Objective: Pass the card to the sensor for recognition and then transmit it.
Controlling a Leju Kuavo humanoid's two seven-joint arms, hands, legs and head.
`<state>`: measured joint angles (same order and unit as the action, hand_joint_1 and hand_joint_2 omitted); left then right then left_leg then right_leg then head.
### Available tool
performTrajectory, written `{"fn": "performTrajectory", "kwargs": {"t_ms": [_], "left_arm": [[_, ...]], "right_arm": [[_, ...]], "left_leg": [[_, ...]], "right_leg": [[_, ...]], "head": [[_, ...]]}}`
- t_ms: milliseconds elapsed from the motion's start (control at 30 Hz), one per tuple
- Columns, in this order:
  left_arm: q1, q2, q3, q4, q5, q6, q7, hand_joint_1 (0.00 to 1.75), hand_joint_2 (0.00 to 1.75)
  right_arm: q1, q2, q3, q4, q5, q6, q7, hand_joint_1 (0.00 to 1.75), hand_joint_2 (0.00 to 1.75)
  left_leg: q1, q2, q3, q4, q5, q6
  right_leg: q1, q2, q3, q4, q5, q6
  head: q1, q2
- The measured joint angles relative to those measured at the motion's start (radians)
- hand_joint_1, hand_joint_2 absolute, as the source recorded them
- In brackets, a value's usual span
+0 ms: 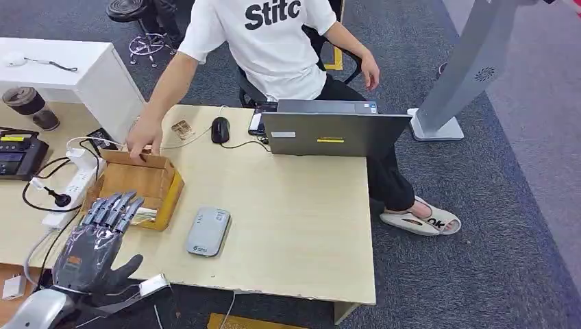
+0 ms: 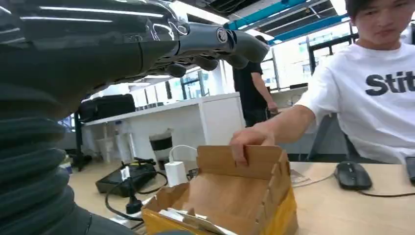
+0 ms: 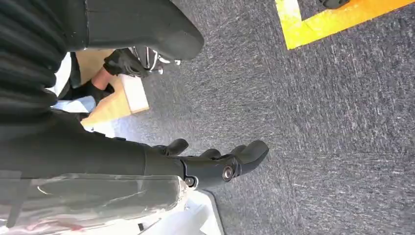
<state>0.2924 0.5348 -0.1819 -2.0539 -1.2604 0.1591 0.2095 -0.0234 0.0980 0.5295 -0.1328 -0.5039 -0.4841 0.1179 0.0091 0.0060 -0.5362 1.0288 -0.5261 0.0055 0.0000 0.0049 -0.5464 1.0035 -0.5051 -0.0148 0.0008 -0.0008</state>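
In the head view, the left hand [image 1: 96, 240] is seen at the lower left of the frame, raised over the near edge of the table [image 1: 301, 226] with its fingers extended and apart and nothing held in them; the fingertips are directed at the open cardboard box [image 1: 137, 186] just above it in the picture, presumably because the cards are kept there. A pale card [image 1: 144, 216] can be made out at the box's near end, just beside the fingertips, though contact cannot be confirmed. The far flap of the box is held by a person's hand [image 1: 144, 144], probably to steady it for the pick. The grey card sensor [image 1: 207, 232] is laid flat to the right of the box, near enough to be reached once a card is lifted (a judgement, not something shown). A laptop [image 1: 336, 130] and a mouse [image 1: 220, 129] are placed at the upper centre. In the left wrist view, the same outstretched fingers [image 2: 215, 41] are spread across the top of the frame above the box [image 2: 235, 196], in whose lower corner the pale cards [image 2: 181, 217] are stacked. In the right wrist view, the right hand [image 3: 215, 164] is hung over grey carpet [image 3: 318, 122] at centre frame, loosely curled and released, with nothing grasped.
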Motion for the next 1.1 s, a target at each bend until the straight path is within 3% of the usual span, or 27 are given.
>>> {"fn": "performTrajectory", "kwargs": {"t_ms": [400, 700, 1100], "left_arm": [[-0.007, -0.041, 0.125, 0.040, -0.072, -0.045, 0.088, 0.00, 1.75], [-0.052, -0.072, 0.227, 0.138, -0.077, -0.085, 0.092, 0.00, 1.75], [-0.084, -0.089, 0.247, 0.198, -0.076, -0.098, 0.092, 0.00, 1.75]], "right_arm": [[0.000, 0.002, 0.002, 0.003, -0.012, -0.002, 0.011, 0.00, 1.75], [-0.001, 0.002, 0.020, 0.003, -0.011, -0.002, 0.015, 0.00, 1.75], [-0.003, 0.002, 0.035, 0.003, -0.009, -0.001, 0.019, 0.00, 1.75]], "left_leg": [[0.000, 0.000, 0.000, 0.000, 0.000, 0.000], [0.000, 0.000, 0.000, 0.000, 0.000, 0.000], [0.000, 0.000, 0.000, 0.000, 0.000, 0.000]], "right_leg": [[0.000, 0.000, 0.000, 0.000, 0.000, 0.000], [0.000, 0.000, 0.000, 0.000, 0.000, 0.000], [0.000, 0.000, 0.000, 0.000, 0.000, 0.000]], "head": [[0.000, 0.000], [0.000, 0.000], [0.000, 0.000]]}}
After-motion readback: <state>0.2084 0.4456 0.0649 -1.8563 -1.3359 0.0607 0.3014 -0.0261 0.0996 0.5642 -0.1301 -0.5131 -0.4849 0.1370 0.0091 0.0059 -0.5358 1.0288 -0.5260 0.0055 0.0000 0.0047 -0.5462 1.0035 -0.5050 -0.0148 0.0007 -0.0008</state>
